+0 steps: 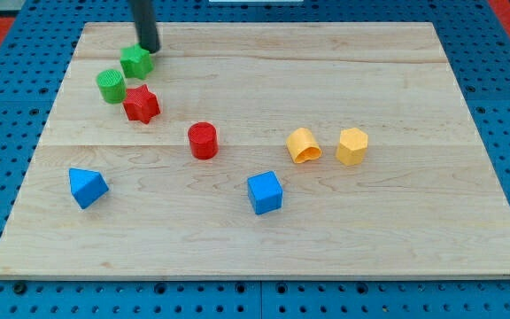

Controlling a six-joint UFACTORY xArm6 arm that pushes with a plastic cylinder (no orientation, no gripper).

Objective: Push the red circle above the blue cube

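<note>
Camera view: my tip (150,50) beside the green blocks, no jaws fitted.
Approach the red circle (203,140) from the left, pushing rightward until above the blue cube (265,192).

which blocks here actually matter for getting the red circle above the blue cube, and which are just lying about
Part of the job:
red circle
blue cube
my tip, at the view's top left, just above the green blocks and far from the red circle

Just lying about:
red star
two green blocks
blue triangle
two yellow blocks
</note>
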